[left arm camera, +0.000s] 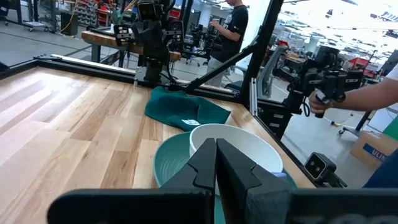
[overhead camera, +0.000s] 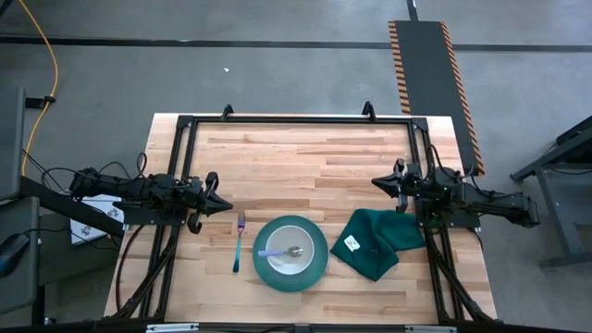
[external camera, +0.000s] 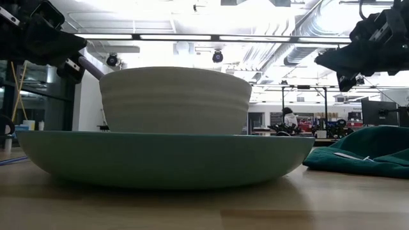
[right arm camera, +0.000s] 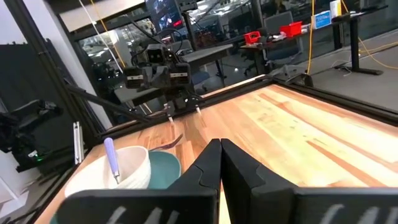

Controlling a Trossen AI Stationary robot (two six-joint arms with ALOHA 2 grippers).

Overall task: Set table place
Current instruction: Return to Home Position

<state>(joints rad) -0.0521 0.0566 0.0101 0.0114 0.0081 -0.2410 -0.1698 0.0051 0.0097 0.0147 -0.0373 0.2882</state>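
Close to the near edge of the big pale wooden table (overhead camera: 296, 157) sits the round teal plate (overhead camera: 314, 269), and the small white bowl (overhead camera: 289, 236) stands on top of it. Inside the bowl lies a metal spoon with a purple handle (overhead camera: 276, 252); I think it is a spoon, but it is small to see. It lies sideways, with its handle toward the left arm's side and leaning on the rim. Just beside the plate, flat on the wood, is the metal fork with a blue-purple handle (overhead camera: 239, 242). It runs from near to far, with its prongs pointing to the far edge. On the plate's other side is the crumpled dark green cloth (overhead camera: 375, 245). A bit farther back, the left gripper (overhead camera: 225, 207) and the right gripper (overhead camera: 374, 182) hang at the two sides, fingers pressed together and holding nothing. I think the arms are at their rest spots. Next, the arms would likely just stay still, as the place looks set.
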